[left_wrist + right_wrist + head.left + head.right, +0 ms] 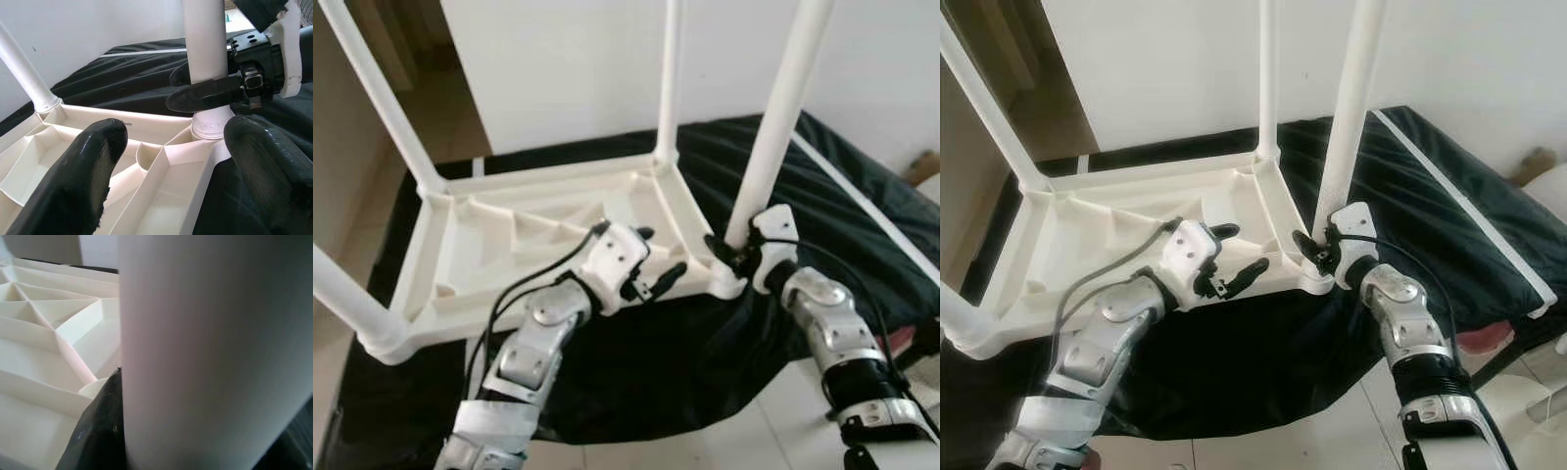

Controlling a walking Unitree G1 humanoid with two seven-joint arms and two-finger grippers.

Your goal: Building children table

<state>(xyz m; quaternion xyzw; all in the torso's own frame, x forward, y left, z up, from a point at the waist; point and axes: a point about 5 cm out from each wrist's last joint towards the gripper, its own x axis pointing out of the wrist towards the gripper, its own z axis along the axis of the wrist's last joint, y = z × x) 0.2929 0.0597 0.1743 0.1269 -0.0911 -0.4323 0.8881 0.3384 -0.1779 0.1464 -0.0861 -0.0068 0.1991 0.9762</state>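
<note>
Upside-down white plastic table, ribbed underside up, on a black cloth over a worktop, four legs pointing up. Probably light and stiff, smooth and rather slippery; hollow ribs likely to flex under hard squeezing. Near-right leg standing in its corner socket. Right gripper pinching that leg just above the socket, likely the best hold low at the base. Left gripper spread, beside the same corner, over the table rim.
</note>
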